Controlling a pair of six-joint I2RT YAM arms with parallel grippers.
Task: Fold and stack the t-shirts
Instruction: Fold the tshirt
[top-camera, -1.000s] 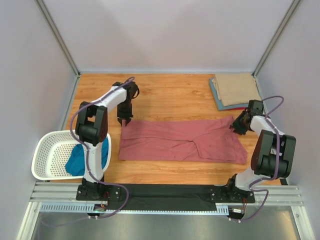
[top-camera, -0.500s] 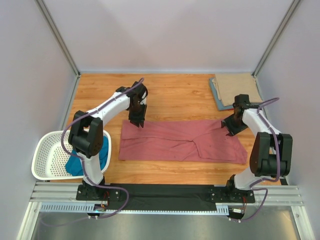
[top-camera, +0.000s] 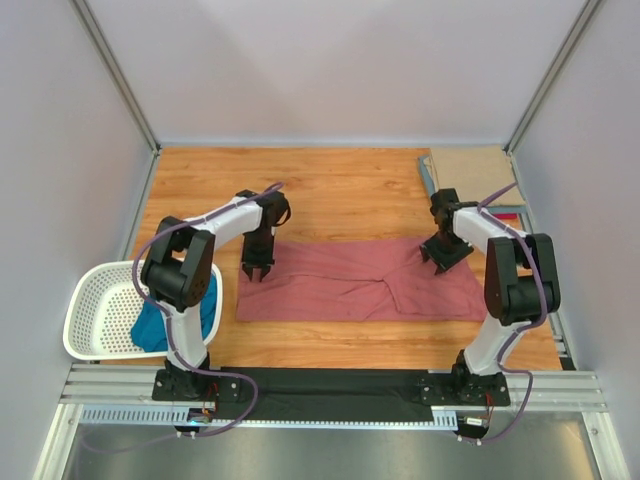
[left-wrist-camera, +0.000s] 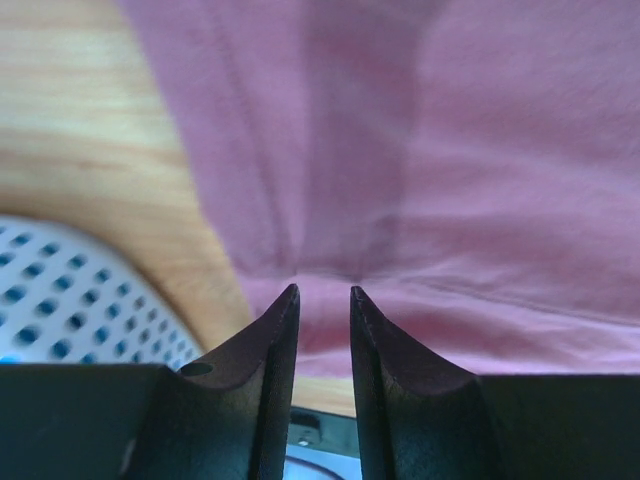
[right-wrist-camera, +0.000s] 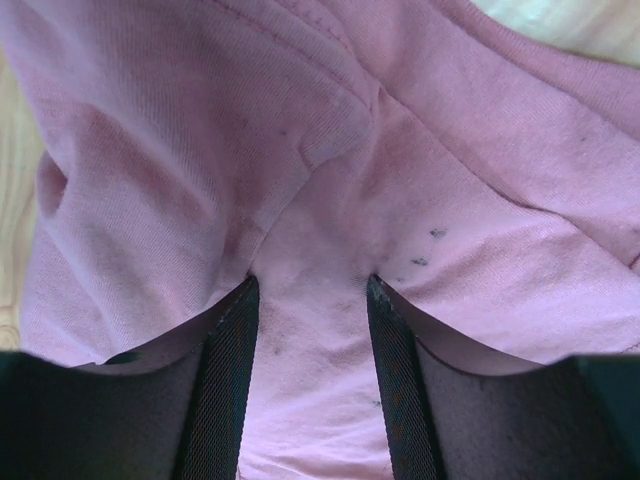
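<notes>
- Pressing my left claw (top-camera: 255, 272) onto the rose shirt (top-camera: 350, 282) near its far left corner; gripping or not, I cannot tell.
- My right claw (top-camera: 437, 255) sits released on the right end.
- Desk (top-camera: 340, 190) wood shows beyond the shirt's far edge.

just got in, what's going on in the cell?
Both arms are working the rose-red t-shirt laid out on the table. The left gripper sits at its far-left corner, fingers narrowly apart; a pinch can't be confirmed. The right gripper is open, tips on the far-right part. A teal shirt waits in the basket; folded shirts sit far right.
</notes>
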